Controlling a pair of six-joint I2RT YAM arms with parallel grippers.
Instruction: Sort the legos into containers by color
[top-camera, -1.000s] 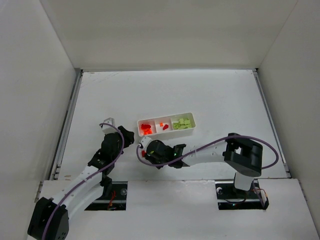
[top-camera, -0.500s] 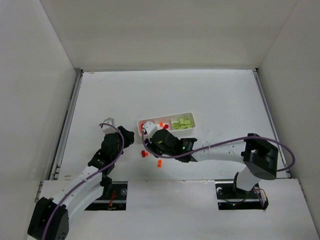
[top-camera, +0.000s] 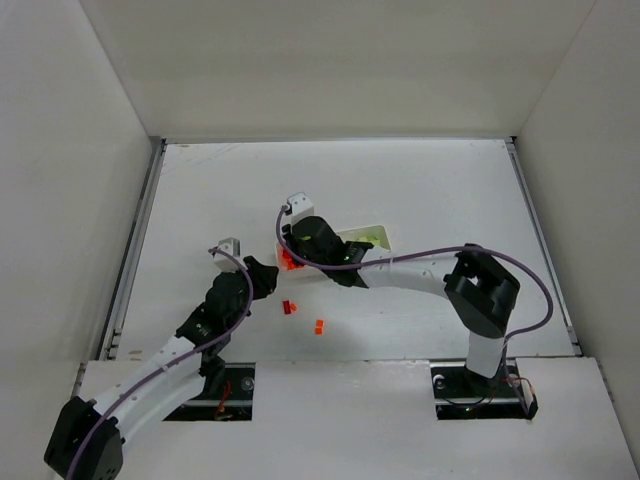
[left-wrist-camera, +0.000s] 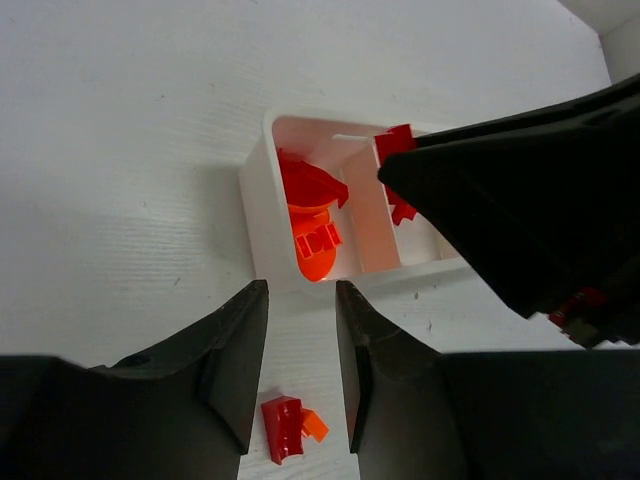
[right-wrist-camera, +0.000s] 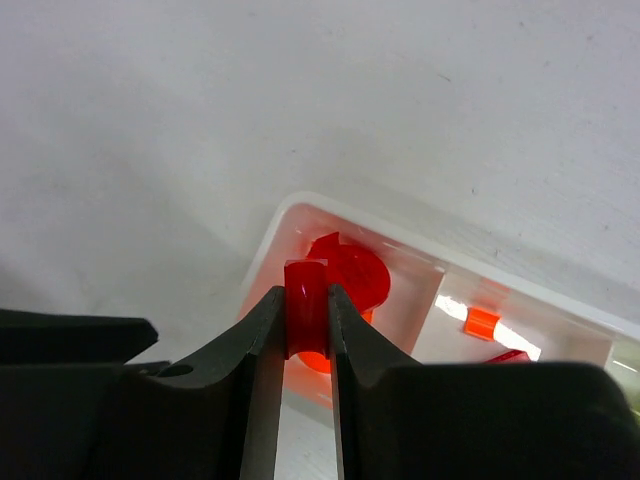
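Since reds (right-wrist-camera: 352, 276) are gathered in its end compartment, the tray (left-wrist-camera: 260, 205) in the middle of the counter (top-camera: 420, 190) is overhung by the right pincer (right-wrist-camera: 306, 340), pinching a red lego (right-wrist-camera: 305, 300), seemingly for release there. The left pincer (left-wrist-camera: 300, 345) is partly open and closing near two loose legos (left-wrist-camera: 283, 428) toward the near edge, likely the next pick.

Top external: fixed and high, above and behind the arm bases. Faces down and forward over the whole flat white table (top-camera: 440, 190). Far off, so everything is small.

Left wrist: low and close. Looks forward past the left gripper (left-wrist-camera: 300, 300) at one end of the long shallow white plastic tray (left-wrist-camera: 258, 210).

Right wrist: nearest of all. Looks steeply down through the right gripper (right-wrist-camera: 305, 298), with a small red plastic piece (right-wrist-camera: 305, 325) pinched there, onto the same tray end.

Shared: all three take in that red-filled end compartment. Top and left wrist both catch the loose small red plastic brick (left-wrist-camera: 283, 428) on the table.
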